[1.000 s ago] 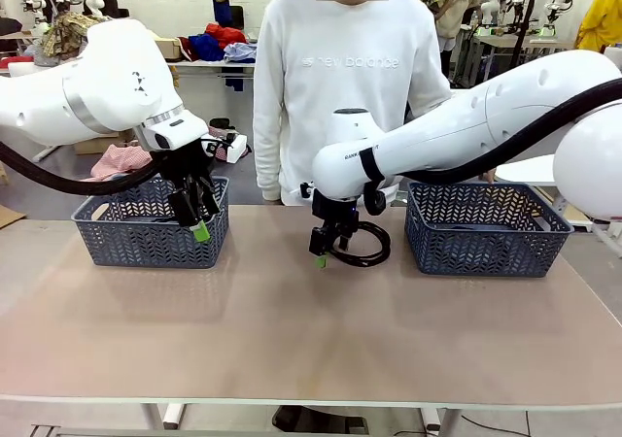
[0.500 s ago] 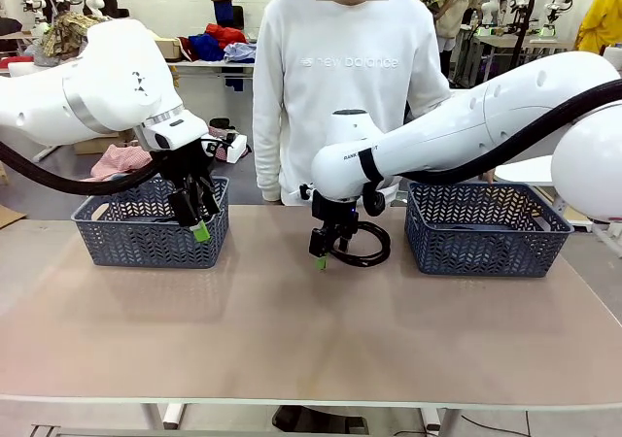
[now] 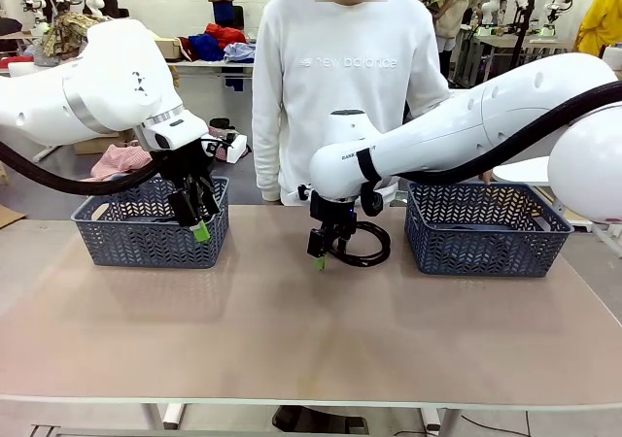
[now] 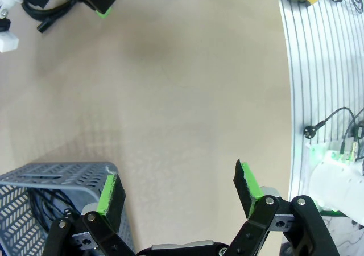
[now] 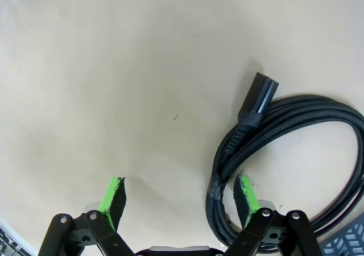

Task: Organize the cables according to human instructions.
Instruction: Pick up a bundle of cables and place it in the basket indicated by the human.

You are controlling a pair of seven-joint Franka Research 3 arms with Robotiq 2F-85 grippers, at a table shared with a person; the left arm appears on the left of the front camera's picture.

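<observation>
So on the left side, the left gripper [image 3: 197, 216] is hanging over the near corner of the left basket [image 3: 126, 244], jaws spread wide with nothing between them. From its wrist camera you can see the green pads [image 4: 110, 194] well apart, bare table [image 4: 187, 96] underneath, and a bit of black cord lying inside that basket [image 4: 45, 202].

Middle of the table, right in front of the person in the white sweatshirt [image 3: 345, 78], there's a coiled black cable [image 3: 364, 246] lying flat. The right gripper [image 3: 322, 249] is down at the coil's left edge, jaws fairly wide and not clamped on anything. In its wrist view one pad [image 5: 245, 192] sits just inside the loop, touching or almost touching the bundled cable [image 5: 296, 125], the other pad [image 5: 114, 195] is out over bare table, and the plug end [image 5: 259, 96] points away from the fingers.

Far right there's the right basket [image 3: 483, 231], can't tell what's in it.
</observation>
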